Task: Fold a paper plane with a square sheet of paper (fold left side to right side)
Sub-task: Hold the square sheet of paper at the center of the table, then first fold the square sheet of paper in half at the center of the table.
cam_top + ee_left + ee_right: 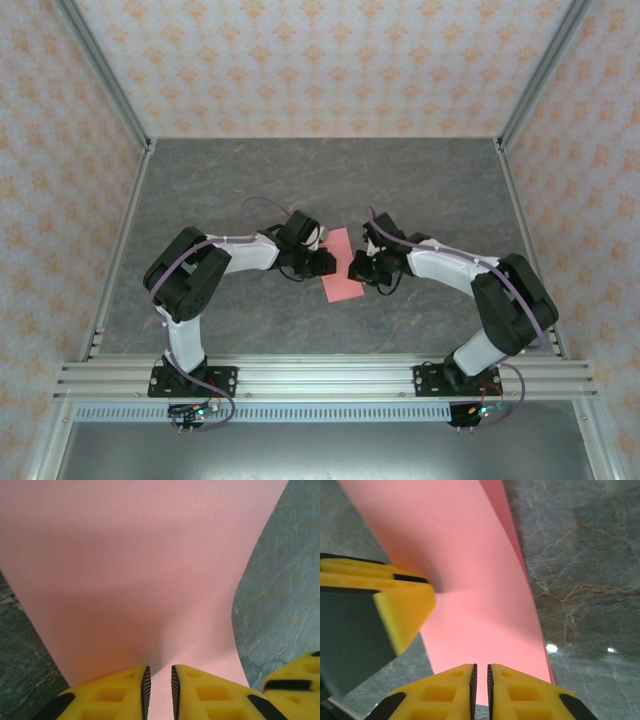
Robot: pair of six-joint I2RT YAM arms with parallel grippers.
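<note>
One square sheet of paper [342, 265], thin, smooth and salmon-pink (bowed, not flat), sits mid-table between two grippers. The left gripper [158, 672] and right gripper [481, 670], with yellow fingers and ribbed black pads, are both at the paper over the grey marbled table [250, 190].

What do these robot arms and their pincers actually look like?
The left arm and right arm each have white links between bulky black joints, with a thin purple cable looping alongside. The left gripper and right gripper have chunky yellow fingers with hollow cut-outs and black ribbed inner pads.
</note>
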